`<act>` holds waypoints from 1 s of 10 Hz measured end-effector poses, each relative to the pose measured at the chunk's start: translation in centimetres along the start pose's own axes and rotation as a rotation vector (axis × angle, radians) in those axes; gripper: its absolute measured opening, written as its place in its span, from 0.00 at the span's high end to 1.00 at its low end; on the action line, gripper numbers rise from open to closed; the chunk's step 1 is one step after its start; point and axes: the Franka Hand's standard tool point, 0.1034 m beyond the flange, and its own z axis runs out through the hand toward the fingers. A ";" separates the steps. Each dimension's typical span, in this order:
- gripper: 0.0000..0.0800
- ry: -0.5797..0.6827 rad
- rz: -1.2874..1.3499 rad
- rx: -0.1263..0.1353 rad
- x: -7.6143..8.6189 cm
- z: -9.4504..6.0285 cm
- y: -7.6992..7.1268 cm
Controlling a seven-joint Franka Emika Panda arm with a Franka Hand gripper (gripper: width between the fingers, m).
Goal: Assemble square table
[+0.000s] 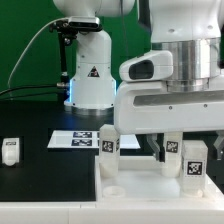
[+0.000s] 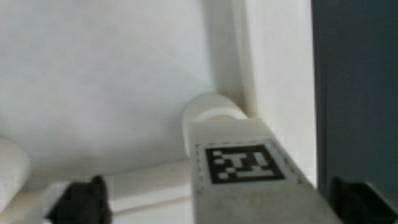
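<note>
Nearest the exterior view's camera, along the lower edge of the frame, lay the white square slab (image 1: 135, 190) with its raised rim. On it, at lower right, stood the front leg (image 1: 193, 160), short, blocky and white, showing a black-and-white tag. Just behind it the middle leg (image 1: 172, 146) stood upright under the gripper (image 1: 167, 150). In the wrist view the front leg (image 2: 240, 150) turned its tag to the camera, close to the slab's edge, and sat between the two dark fingertips (image 2: 82, 200) with a gap on each side. The jaws stood wide apart and held nothing. A third leg (image 1: 108, 142) stood upright at the frame's centre. Farther back, the marker board (image 1: 78, 138) lay on the black table (image 1: 40, 150). A loose leg (image 1: 10, 152) sat at the left edge, and the robot base (image 1: 90, 75) rose at upper centre.
</note>
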 end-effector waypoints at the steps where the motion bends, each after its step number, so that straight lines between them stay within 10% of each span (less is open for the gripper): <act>1: 0.41 0.000 0.084 0.000 0.0 0.0 0.0; 4: 0.64 0.000 0.301 0.001 0.0 0.0 0.0; 8: 0.64 -0.005 0.786 0.007 0.0 0.2 -0.4; 10: 0.64 -0.013 1.126 0.084 0.5 0.5 -0.6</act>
